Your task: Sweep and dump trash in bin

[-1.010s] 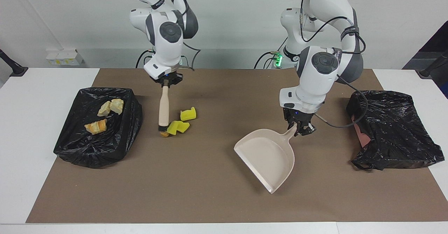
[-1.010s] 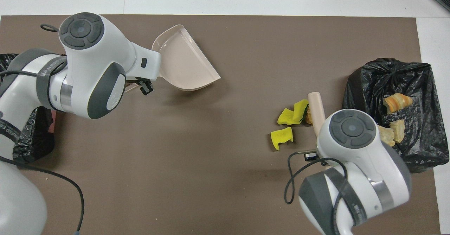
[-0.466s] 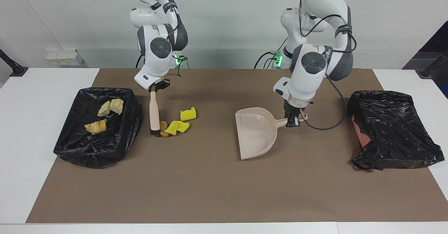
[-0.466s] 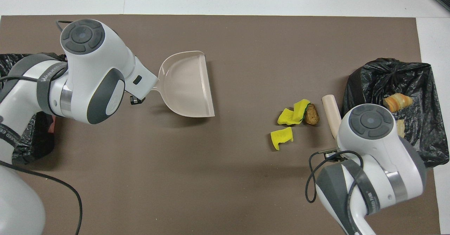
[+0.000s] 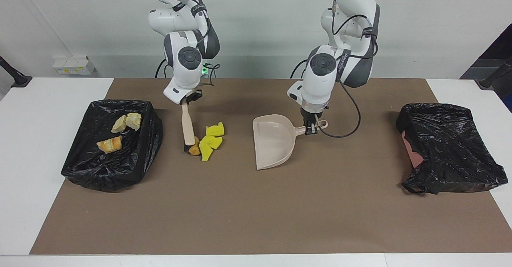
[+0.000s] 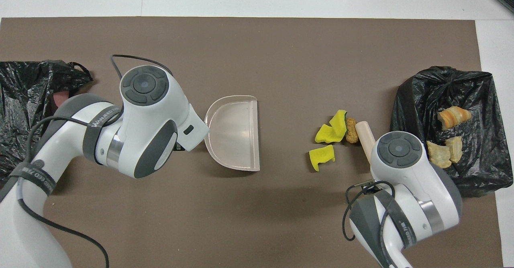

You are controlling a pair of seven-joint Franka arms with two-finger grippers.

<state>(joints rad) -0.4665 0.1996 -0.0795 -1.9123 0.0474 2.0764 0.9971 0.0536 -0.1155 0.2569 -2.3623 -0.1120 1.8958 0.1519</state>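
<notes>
Here, mid-sweep at centre frame, brush against scraps.
Only facing view shows right gripper [image 5: 188, 99] pinching brush [image 5: 187, 128], left gripper [image 5: 311, 129] pinching dustpan [image 5: 273, 141]; overhead hides both. Trash [image 5: 208, 141] just below right gripper, touching the bristles.

Bright, even light from above fills both views, and focus is sharp from edge to edge. Soft, faint shadows lie on the flat brown mat [image 5: 256, 203] under both arms, and small glints speckle the crumpled black plastic bags [image 5: 452, 147].
</notes>
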